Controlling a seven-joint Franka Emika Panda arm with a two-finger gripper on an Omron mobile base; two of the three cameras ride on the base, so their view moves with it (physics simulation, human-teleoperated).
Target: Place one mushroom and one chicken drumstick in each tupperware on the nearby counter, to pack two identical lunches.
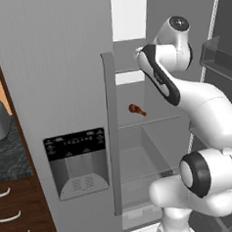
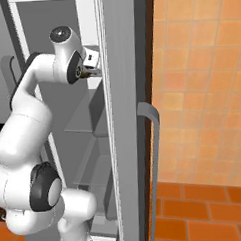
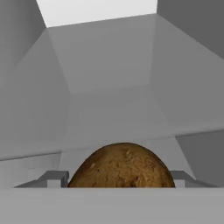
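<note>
Fetching step: gripper inside fridge, jaws closed around a drumstick; next, withdraw toward counter.

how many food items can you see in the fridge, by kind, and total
chicken drumstick, on a shelf: 1
brown rounded lump, drumstick or mushroom cannot be told: 1
total: 2
</note>
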